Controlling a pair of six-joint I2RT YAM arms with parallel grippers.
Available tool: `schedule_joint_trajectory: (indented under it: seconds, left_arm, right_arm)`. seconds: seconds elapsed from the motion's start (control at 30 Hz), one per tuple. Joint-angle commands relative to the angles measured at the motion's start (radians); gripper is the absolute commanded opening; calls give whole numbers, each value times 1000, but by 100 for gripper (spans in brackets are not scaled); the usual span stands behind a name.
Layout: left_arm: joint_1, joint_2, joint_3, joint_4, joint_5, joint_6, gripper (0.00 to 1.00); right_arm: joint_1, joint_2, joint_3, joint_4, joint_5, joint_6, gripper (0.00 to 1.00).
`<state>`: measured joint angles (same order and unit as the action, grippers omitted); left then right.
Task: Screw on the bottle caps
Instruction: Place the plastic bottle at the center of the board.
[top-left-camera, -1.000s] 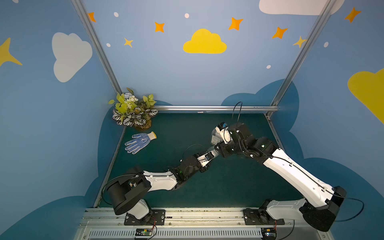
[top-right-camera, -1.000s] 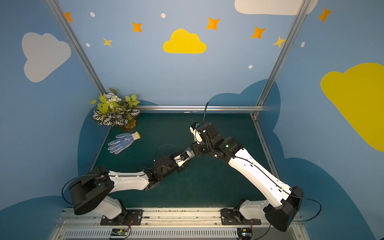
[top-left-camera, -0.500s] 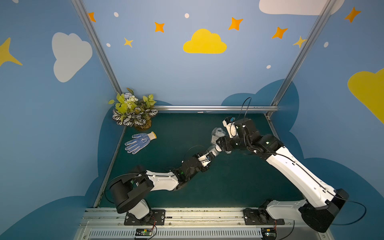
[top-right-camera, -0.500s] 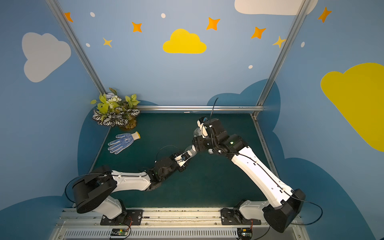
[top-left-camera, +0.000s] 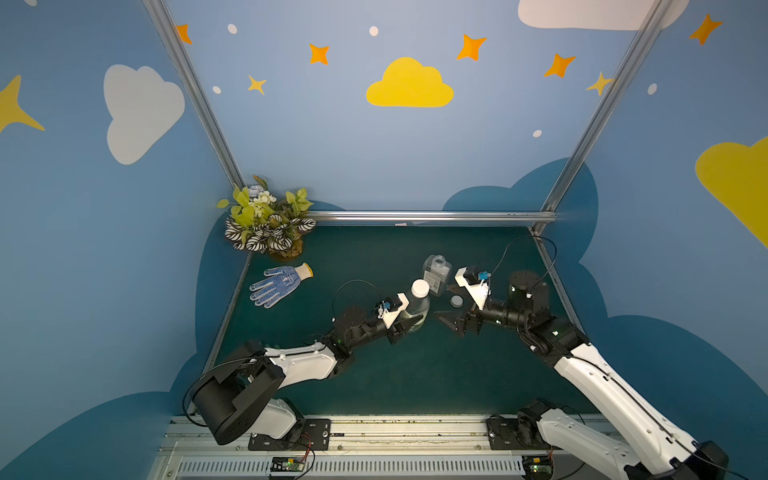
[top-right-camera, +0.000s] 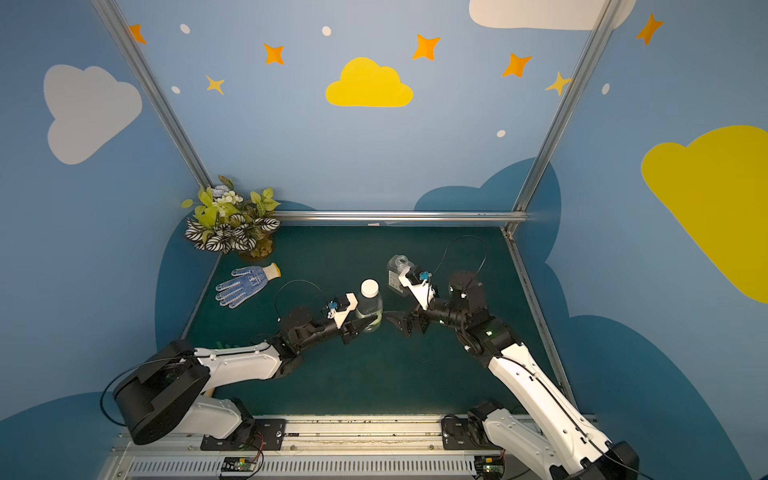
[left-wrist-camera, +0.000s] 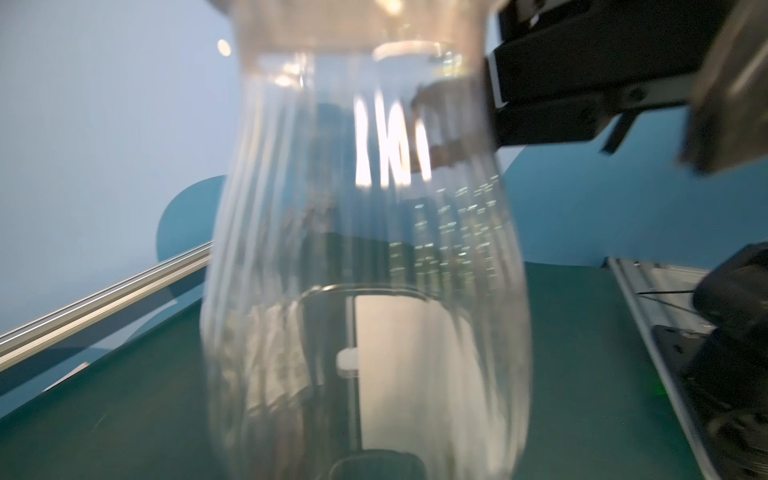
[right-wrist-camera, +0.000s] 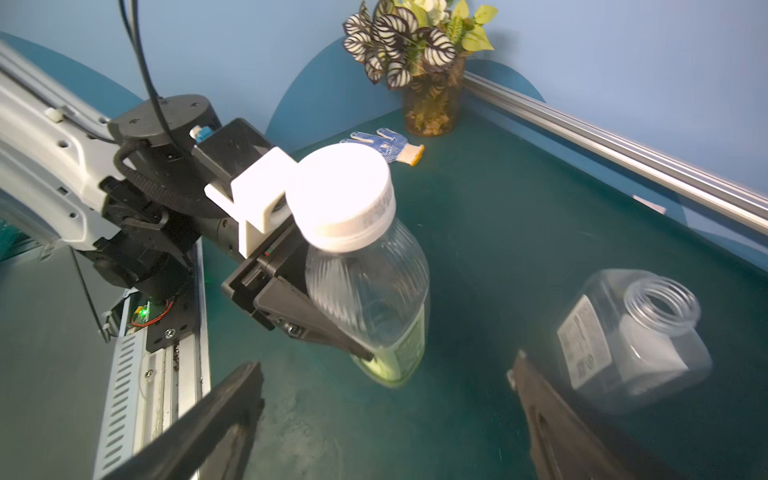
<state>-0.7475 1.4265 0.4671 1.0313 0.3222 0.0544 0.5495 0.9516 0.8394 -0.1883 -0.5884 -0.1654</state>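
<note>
Left gripper clamps slim bottle upright, white cap topmost; right gripper spread, empty.

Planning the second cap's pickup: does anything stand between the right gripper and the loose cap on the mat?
Nothing visible does. In a top view the loose cap lies on bare mat seen between the fingers of the open right gripper. The slim bottle, held by the left gripper, stands off to one side.
</note>
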Motion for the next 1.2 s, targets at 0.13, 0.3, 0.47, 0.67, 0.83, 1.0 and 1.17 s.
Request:
schedule_joint_trajectory:
  seconds: [0.13, 0.3, 0.47, 0.67, 0.83, 1.0, 1.17]
  left_arm:
    - [8, 26, 35, 81, 194, -88, 21]
    - [8, 30, 41, 77, 206, -93, 22]
    - [11, 29, 41, 74, 213, -90, 24]
    - [15, 33, 44, 78, 216, -96, 27]
    - [16, 37, 45, 73, 216, -91, 34]
    - [19, 45, 35, 74, 202, -80, 53]
    - [28, 48, 8, 73, 178, -72, 73]
  right_arm:
    - [91, 104, 100, 61, -132, -202, 98]
    - [102, 143, 115, 42, -122, -224, 98]
    - [105, 170, 118, -3, -139, -245, 85]
    - [104, 197, 138, -82, -133, -276, 55]
    - [102, 200, 146, -91, -110, -273, 47]
    - [101, 197, 152, -87, -38, -258, 46]
    - [99, 212, 140, -22, 55, -225, 46]
